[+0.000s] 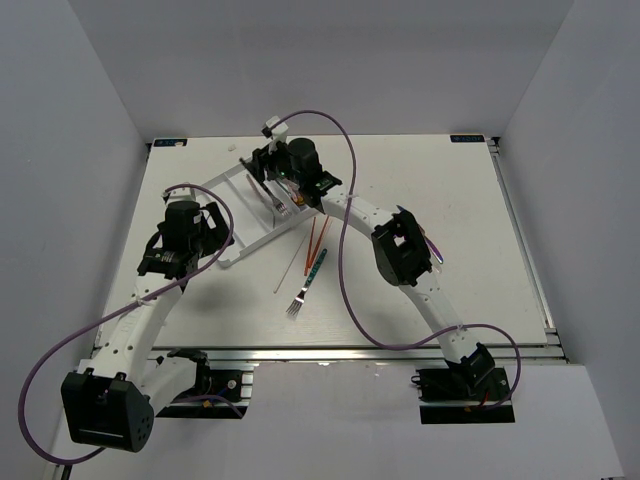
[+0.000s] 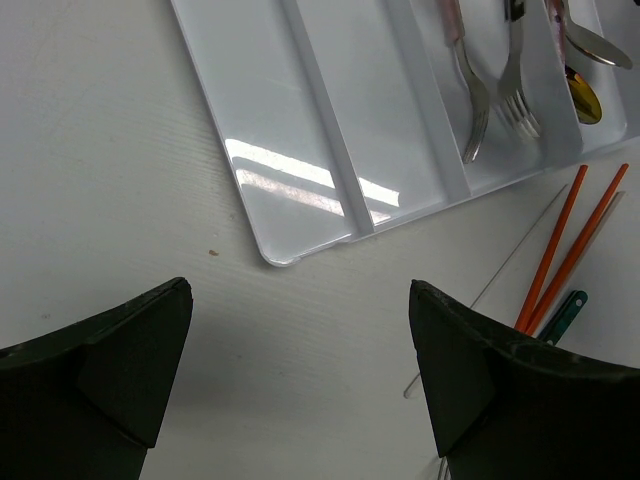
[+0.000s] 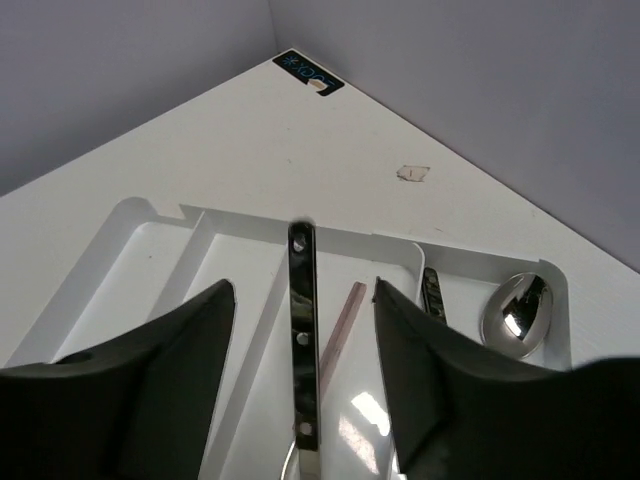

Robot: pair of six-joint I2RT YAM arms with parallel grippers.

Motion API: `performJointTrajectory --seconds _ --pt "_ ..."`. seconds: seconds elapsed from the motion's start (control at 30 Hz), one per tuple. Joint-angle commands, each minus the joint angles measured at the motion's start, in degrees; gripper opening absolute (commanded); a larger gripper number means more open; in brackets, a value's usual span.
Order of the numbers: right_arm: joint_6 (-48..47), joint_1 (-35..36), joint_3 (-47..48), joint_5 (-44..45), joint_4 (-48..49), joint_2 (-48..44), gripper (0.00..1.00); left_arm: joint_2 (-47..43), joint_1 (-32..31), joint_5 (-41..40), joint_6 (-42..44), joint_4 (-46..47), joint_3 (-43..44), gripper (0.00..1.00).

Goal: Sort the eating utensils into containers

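The white tray (image 1: 243, 228) lies left of centre. In the left wrist view its near compartments (image 2: 290, 110) are bare, and two forks (image 2: 478, 100) and spoons (image 2: 592, 45) lie further along. My right gripper (image 3: 303, 290) is open above the tray's far end, its jaws either side of a black handle (image 3: 303, 345) without touching it. A pinkish handle (image 3: 338, 330) and a silver spoon (image 3: 515, 315) lie beside it. My left gripper (image 2: 300, 290) is open and empty above the table by the tray's near corner. Two orange chopsticks (image 2: 560, 250), a pale chopstick (image 1: 293, 264) and a teal-handled fork (image 1: 307, 284) lie on the table.
An iridescent utensil (image 1: 436, 251) lies by the right arm's elbow. The right arm (image 1: 400, 250) arches over the middle of the table towards the tray. Grey walls close in the table on three sides.
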Motion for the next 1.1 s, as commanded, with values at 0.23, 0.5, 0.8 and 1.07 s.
performJointTrajectory --seconds 0.23,0.5,0.8,1.07 --pt "-3.09 1.99 -6.13 12.38 -3.79 -14.61 0.81 -0.89 -0.30 -0.05 0.63 0.74 0.83 0.98" --pt "32.73 7.70 -28.72 50.92 -36.92 -33.43 0.89 -1.06 -0.30 -1.98 0.63 0.38 1.09 0.98" --pt "50.04 20.70 -51.72 60.87 -40.50 -46.91 0.88 -1.85 -0.30 -2.87 0.54 -0.06 0.92 0.98" --pt "79.88 23.96 -39.39 58.39 -74.91 -36.89 0.89 -2.03 -0.56 -2.08 0.37 0.03 0.83 0.98"
